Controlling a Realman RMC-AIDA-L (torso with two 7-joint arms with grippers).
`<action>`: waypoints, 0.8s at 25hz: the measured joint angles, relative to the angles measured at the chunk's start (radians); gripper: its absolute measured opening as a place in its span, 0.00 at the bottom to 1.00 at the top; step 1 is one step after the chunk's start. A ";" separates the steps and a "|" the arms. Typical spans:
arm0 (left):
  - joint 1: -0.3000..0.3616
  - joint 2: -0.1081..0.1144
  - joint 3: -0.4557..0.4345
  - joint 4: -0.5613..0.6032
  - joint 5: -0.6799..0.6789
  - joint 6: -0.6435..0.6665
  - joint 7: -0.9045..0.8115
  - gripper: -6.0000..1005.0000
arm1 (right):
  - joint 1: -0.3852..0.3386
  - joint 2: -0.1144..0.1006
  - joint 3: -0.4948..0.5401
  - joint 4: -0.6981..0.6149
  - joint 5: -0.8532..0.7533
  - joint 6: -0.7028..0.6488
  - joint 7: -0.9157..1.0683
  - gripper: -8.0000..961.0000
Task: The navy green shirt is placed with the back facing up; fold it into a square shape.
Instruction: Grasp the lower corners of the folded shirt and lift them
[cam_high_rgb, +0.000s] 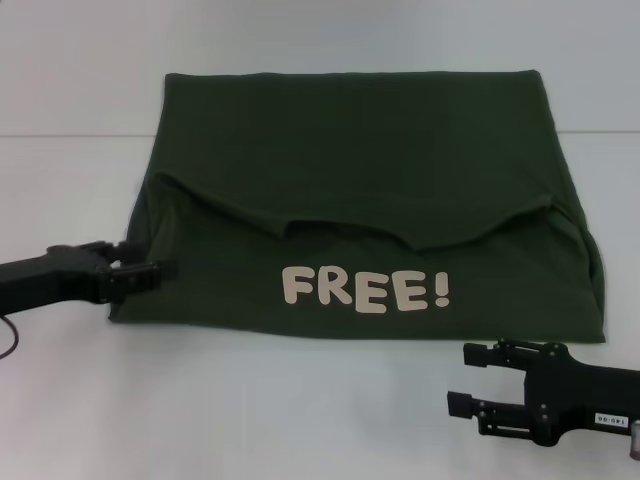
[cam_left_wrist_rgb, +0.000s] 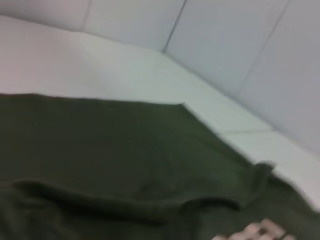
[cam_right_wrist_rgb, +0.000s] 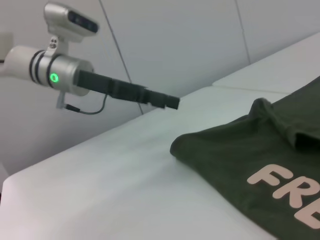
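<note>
Navy green shirt (cam_high_rgb: 360, 200) lies on the worktop (cam_high_rgb: 300, 420), partly folded, lettering up; you still need final folds; left gripper (cam_high_rgb: 150, 272) fingers open at its edge; right gripper (cam_high_rgb: 470, 378) open, clear.

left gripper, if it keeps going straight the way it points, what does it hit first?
The left gripper points toward the robot's right, at the near left edge of the navy green shirt. It would probably meet that folded edge first; its height over the cloth is unclear.
</note>
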 joint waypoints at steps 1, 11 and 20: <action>0.000 0.000 0.000 0.000 0.000 0.000 0.000 0.76 | 0.000 0.000 0.000 0.001 -0.003 0.001 -0.003 0.81; -0.003 0.000 0.010 -0.008 0.123 -0.119 0.084 0.76 | -0.001 0.002 0.000 0.002 -0.008 0.004 -0.005 0.80; -0.012 -0.003 0.012 -0.088 0.124 -0.205 0.095 0.76 | 0.000 0.002 0.000 0.006 -0.008 0.004 -0.004 0.79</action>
